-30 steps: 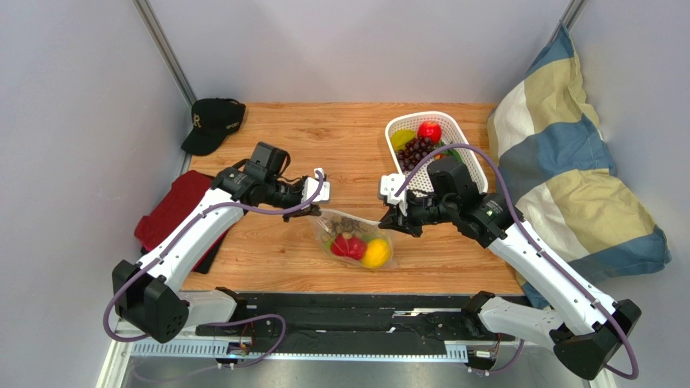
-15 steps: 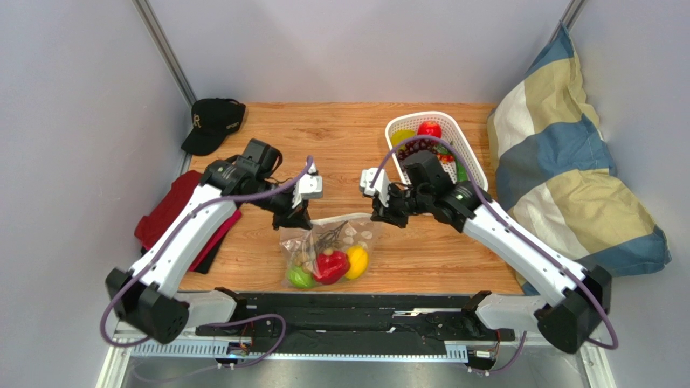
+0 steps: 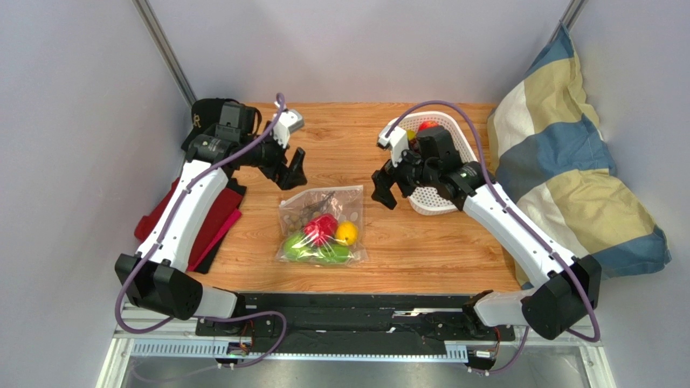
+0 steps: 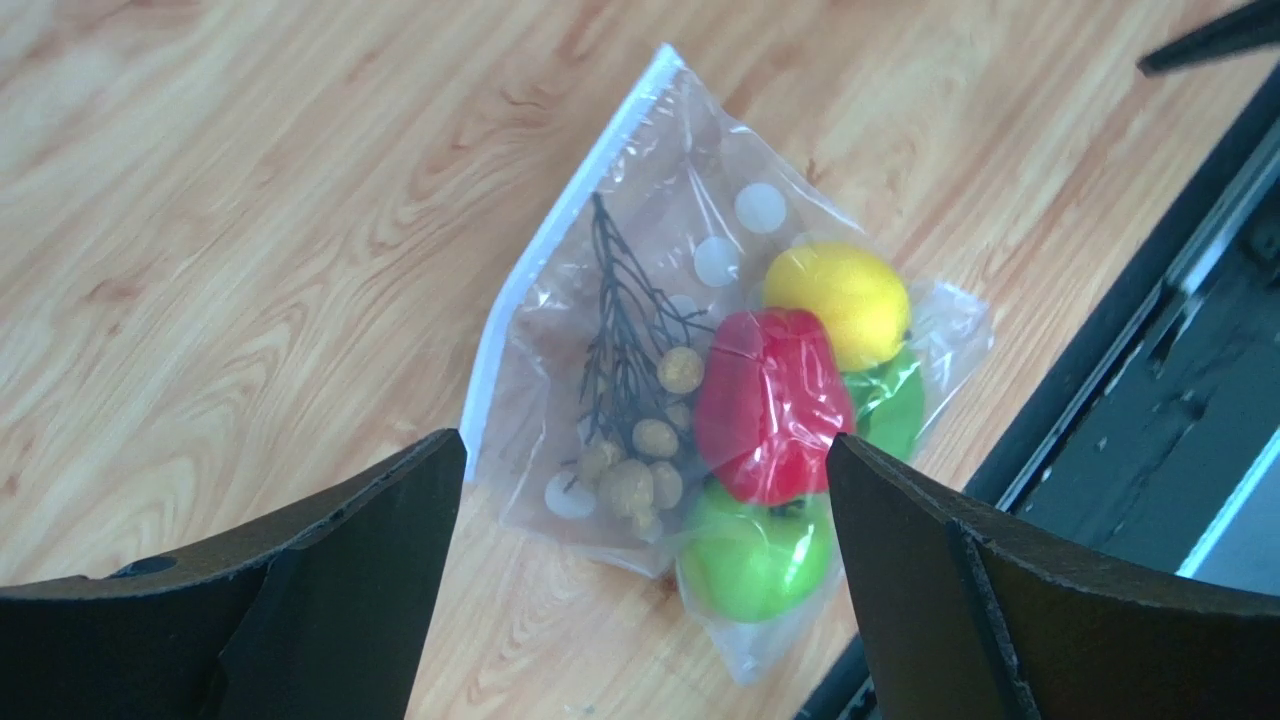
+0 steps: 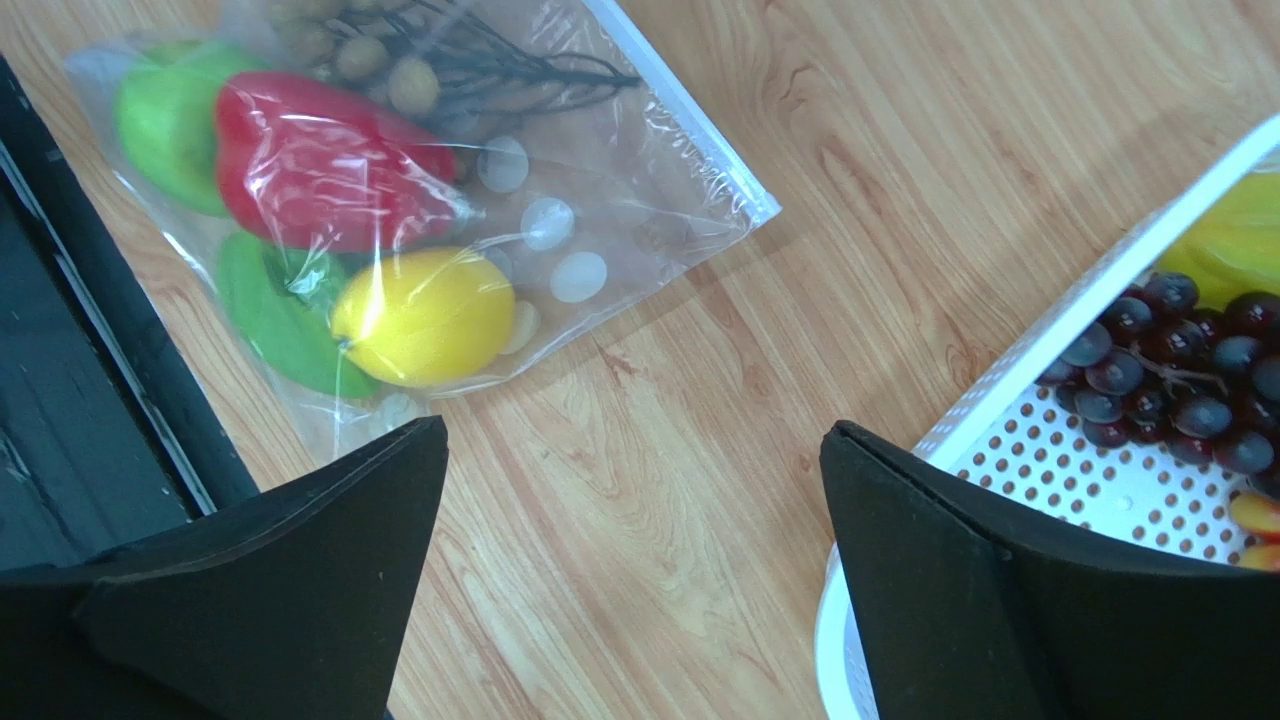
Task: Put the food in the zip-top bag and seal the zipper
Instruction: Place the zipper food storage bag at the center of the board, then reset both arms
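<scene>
My left pincer hung with its jaws wide apart and nothing between them, up and to the far left of the bag. My right pincer was spread apart and empty too, off the bag's far right corner and just beside the basket. Neither touched the bag.

The bag lay flat on the worktop between my two arms, nearer the front edge. Its zipper ran along the far edge. From my left wrist the zipper showed as a straight pale strip, and I could not tell whether it was pressed closed all along.

Inside the bag the food sat bunched at the end away from the zipper: a pepper in the middle, a lemon touching it on one side, green pieces under and beside it, and a berry sprig with a dark stem reaching toward the zipper.

My right wrist looked down between the jaws of that pincer at the same bag, with its pepper, lemon and green pieces, and at the basket wall on the right. Dark grapes and a yellow piece lay in the basket.

A red cloth lay under my left arm, a black cap sat at the far left corner, and a pillow leaned at the right.
</scene>
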Available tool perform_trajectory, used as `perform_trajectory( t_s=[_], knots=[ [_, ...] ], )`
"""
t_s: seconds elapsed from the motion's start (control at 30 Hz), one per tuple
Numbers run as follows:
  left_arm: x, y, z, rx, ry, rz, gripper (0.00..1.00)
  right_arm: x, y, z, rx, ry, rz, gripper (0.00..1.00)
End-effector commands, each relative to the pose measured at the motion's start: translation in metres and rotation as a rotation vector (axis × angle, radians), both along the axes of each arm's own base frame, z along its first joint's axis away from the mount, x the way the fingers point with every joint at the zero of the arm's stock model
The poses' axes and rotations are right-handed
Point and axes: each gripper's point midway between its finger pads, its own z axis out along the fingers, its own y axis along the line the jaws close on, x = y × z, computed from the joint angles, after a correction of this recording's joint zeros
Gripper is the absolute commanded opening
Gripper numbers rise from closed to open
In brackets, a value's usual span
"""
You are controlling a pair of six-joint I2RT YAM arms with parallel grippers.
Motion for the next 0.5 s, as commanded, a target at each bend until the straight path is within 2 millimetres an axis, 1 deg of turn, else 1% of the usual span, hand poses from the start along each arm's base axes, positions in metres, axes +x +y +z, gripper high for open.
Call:
perform_trajectory(
  t_s=[0.0, 0.07, 0.1, 0.13, 0.17, 0.2, 0.23, 0.27, 0.3, 0.33, 0.37, 0.43, 0.47],
  knots=[
    [0.018, 0.025, 0.043, -0.066, 0.006, 0.252, 0.99, 0.022, -0.014, 0.056, 0.194, -0.042, -0.163, 1.0],
    [0.017, 0.032, 0.042, -0.098, 0.073, 0.289, 0.99, 0.031, -0.024, 0.065, 0.254, -0.023, -0.233, 1.0],
    [0.016, 0.034, 0.043, -0.141, 0.102, 0.292, 0.99, 0.04, -0.038, 0.066, 0.269, -0.02, -0.284, 1.0],
    [0.021, 0.048, 0.045, -0.178, 0.111, 0.351, 0.99, 0.045, -0.046, 0.067, 0.281, -0.018, -0.317, 1.0],
    [0.021, 0.056, 0.039, -0.187, 0.13, 0.378, 0.99, 0.048, -0.053, 0.068, 0.288, -0.017, -0.344, 1.0],
    [0.021, 0.062, 0.039, -0.192, 0.123, 0.396, 0.99, 0.053, -0.067, 0.07, 0.291, -0.029, -0.383, 1.0],
    [0.025, 0.077, 0.038, -0.187, 0.106, 0.444, 0.99, 0.055, -0.074, 0.07, 0.292, -0.033, -0.401, 1.0],
    [0.023, 0.082, 0.028, -0.172, 0.12, 0.464, 0.99, 0.055, -0.08, 0.066, 0.302, -0.012, -0.436, 1.0],
    [0.023, 0.09, 0.026, -0.143, 0.102, 0.495, 0.99, 0.057, -0.093, 0.069, 0.315, -0.019, -0.477, 1.0],
    [0.023, 0.097, 0.021, -0.119, 0.098, 0.514, 0.99, 0.057, -0.098, 0.066, 0.32, -0.012, -0.498, 1.0],
    [0.021, 0.1, 0.013, -0.102, 0.107, 0.524, 0.99, 0.059, -0.108, 0.062, 0.325, -0.008, -0.53, 1.0],
    [0.017, 0.106, 0.01, -0.077, 0.094, 0.535, 0.99, 0.056, -0.116, 0.063, 0.343, -0.015, -0.556, 1.0],
    [0.016, 0.107, 0.007, -0.071, 0.094, 0.533, 0.99, 0.056, -0.12, 0.059, 0.342, -0.013, -0.569, 1.0]
  ],
)
